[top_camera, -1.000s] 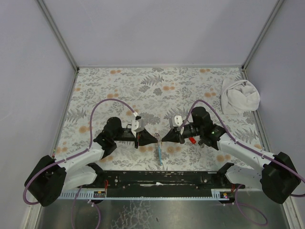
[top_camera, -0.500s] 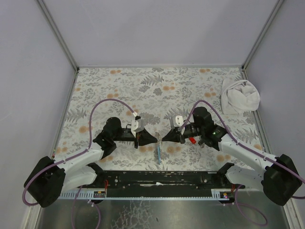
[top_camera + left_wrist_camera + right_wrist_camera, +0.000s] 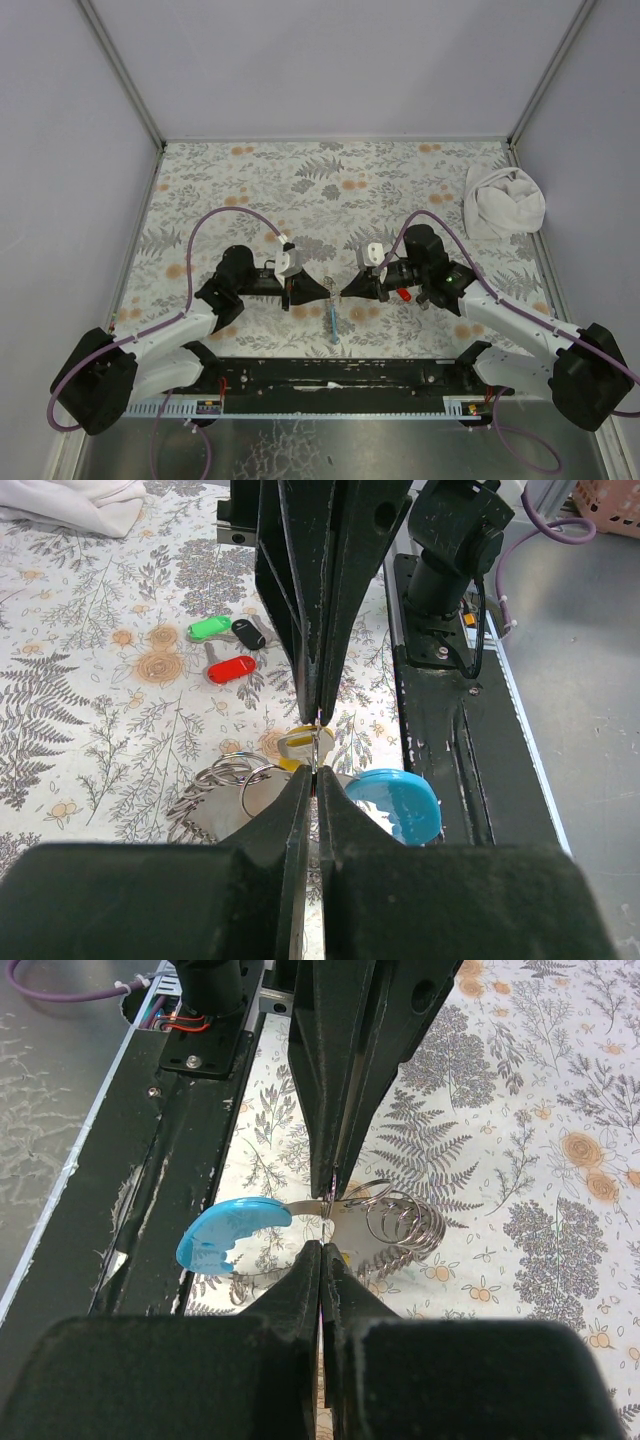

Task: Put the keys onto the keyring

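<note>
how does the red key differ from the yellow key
The red key has a red head, the yellow key a tan-yellow one. The red key lies loose beside the green key and black key, away from the keyring; the yellow key sits right by it. The red key shows whole, the yellow key partly hidden. Both are small, plastic-headed.

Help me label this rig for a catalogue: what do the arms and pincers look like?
The left arm and right arm have white shells with black joints and bases. A purple cable runs along each. The left pincer and right pincer are black, tapering to thin wedges.
</note>
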Controlling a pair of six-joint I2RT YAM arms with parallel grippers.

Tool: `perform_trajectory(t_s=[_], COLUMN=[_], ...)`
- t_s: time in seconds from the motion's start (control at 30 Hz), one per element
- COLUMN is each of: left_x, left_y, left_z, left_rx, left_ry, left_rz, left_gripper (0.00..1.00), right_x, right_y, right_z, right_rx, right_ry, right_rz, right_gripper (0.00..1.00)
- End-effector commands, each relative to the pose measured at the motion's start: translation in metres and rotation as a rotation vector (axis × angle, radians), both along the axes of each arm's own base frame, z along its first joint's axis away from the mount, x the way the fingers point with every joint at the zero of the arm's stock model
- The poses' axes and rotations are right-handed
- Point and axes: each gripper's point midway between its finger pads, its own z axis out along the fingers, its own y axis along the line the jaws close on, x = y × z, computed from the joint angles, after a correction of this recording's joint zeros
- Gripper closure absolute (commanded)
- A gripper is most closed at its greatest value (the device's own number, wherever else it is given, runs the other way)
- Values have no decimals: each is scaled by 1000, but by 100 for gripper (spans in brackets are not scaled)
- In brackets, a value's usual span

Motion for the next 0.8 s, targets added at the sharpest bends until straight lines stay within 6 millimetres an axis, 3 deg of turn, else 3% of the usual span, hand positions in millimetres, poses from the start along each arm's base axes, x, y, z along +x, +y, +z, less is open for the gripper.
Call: perform_trajectory(t_s=[0.0,0.77], left_x=[1,0], left_y=[-2,-3], left_z=[14,14], left_rx=[-40,-46], left_ry=[-66,-61], left_rz=[-14,-24], left_gripper=[100,100], right_x=[3,4], right_y=[6,9], right_z=[23,25], right_rx=[48,66], right_ry=[-57,-40], right_rz=[14,21], right_gripper=[100,100])
